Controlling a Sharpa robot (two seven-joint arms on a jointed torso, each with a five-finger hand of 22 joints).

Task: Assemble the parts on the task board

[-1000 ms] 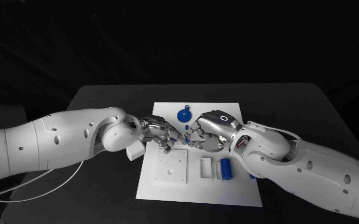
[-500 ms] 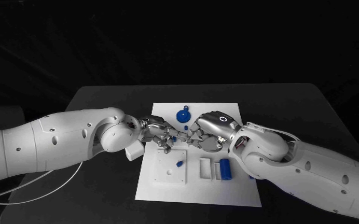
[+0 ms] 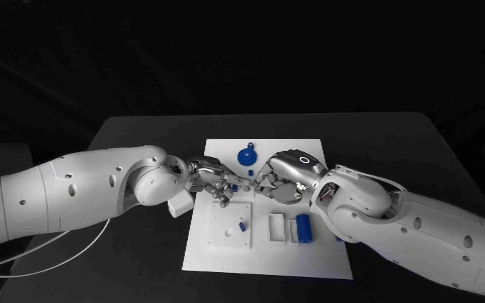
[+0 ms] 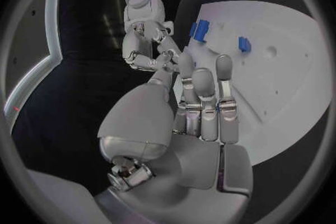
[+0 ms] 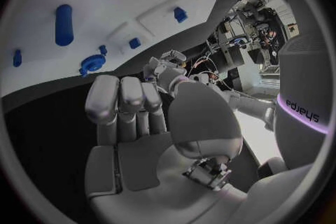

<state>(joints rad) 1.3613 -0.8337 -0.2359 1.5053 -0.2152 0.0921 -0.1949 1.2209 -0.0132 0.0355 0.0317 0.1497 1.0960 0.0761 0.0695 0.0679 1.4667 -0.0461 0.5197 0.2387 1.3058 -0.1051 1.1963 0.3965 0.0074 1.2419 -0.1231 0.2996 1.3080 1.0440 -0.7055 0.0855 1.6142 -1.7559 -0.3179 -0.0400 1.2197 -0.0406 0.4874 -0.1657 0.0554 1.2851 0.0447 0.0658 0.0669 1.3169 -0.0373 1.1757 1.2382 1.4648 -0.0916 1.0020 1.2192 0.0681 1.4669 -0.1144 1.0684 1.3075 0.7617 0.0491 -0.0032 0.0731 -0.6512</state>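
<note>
Your two hands meet over the middle of the white task board (image 3: 265, 255), which lies on the dark tabletop (image 3: 132, 135). Your left hand (image 3: 214, 182) comes in from the left with its fingers (image 4: 204, 87) stretched out side by side, and nothing shows in its grasp. Your right hand (image 3: 275, 182) comes in from the right, fingers (image 5: 120, 98) curled over the palm; no part shows in it either. The two hands sit just beside each other, fingertips nearly touching.

On the far part of the board, just beyond your hands, lies a round blue disc (image 3: 247, 156). Between the two hands a small blue piece (image 3: 235, 188) sits on the board. On the near side, a raised white square block (image 3: 233, 224) carries another small blue peg (image 3: 242, 227), which looks tilted. To the right of that block stands a narrow white frame (image 3: 278, 226), and right of that lies a blue cylinder (image 3: 305, 227), lengthwise from near to far.
</note>
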